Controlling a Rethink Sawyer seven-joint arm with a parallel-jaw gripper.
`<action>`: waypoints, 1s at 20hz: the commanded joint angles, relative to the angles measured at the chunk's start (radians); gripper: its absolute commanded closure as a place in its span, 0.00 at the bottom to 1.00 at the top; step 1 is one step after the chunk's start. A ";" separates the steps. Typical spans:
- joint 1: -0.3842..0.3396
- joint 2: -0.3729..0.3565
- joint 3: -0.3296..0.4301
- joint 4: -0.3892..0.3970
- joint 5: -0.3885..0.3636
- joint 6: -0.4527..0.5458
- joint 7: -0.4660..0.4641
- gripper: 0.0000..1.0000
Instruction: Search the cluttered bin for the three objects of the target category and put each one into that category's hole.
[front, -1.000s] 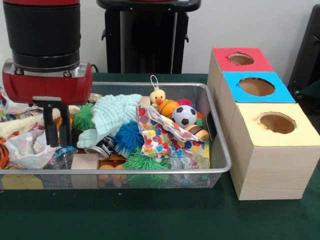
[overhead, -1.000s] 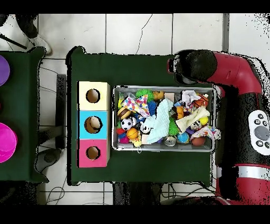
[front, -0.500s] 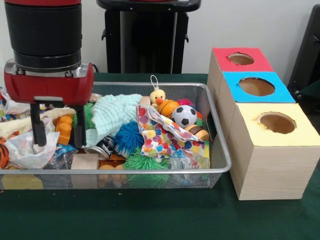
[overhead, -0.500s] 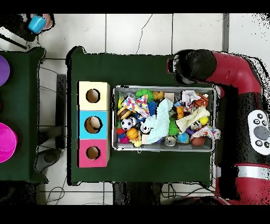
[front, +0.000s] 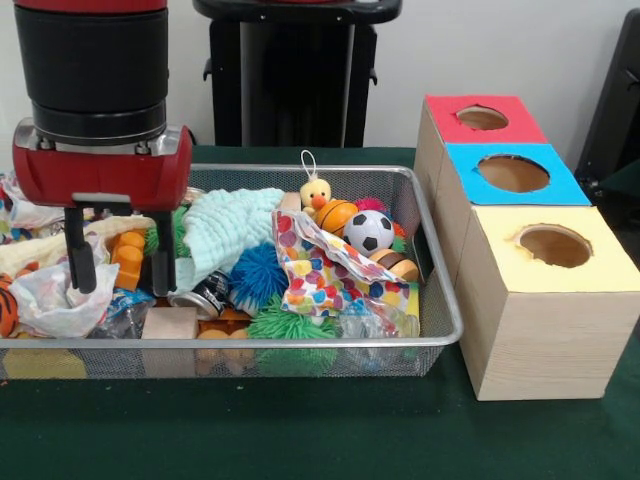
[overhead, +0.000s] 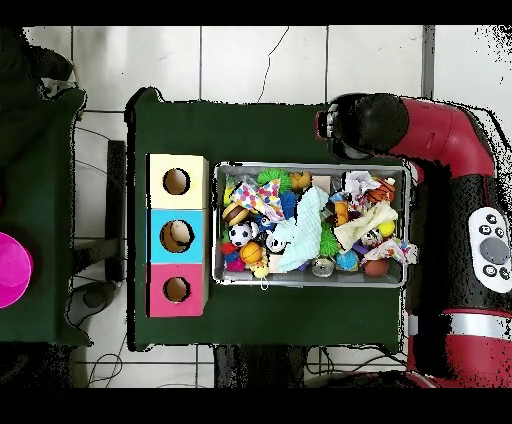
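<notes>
My gripper (front: 120, 288) hangs open high over the table, in front of the left part of the wire bin (front: 440, 300). In the front view one finger hides part of a crumpled white bag (front: 45, 300). Nothing is held. The bin is full of mixed toys: a soccer ball (front: 368, 231), a small basketball (front: 335, 216), a yellow duck (front: 316, 192), a blue spiky ball (front: 258, 275), a mint cloth (front: 225, 225) and a polka-dot bag (front: 325, 270). In the overhead view the arm's head (overhead: 365, 125) hides the fingers.
Right of the bin stand three wooden boxes with round holes, topped red (front: 440, 112), blue (front: 465, 170) and yellow (front: 500, 265). A drink can (front: 205, 295) and a wooden block (front: 170, 325) lie near the bin's front wall. A black stand (front: 290, 70) rises behind the bin.
The fingers, close together a second ago, have spread apart in the air. The gripper has shifted slightly right and stays at about the same height.
</notes>
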 joint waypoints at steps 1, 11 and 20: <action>-0.022 0.037 0.040 0.087 -0.038 -0.005 -0.209 0.00; -0.004 0.074 0.034 0.043 -0.056 -0.008 -0.197 0.00; 0.002 0.132 0.044 -0.006 -0.071 -0.031 -0.206 0.00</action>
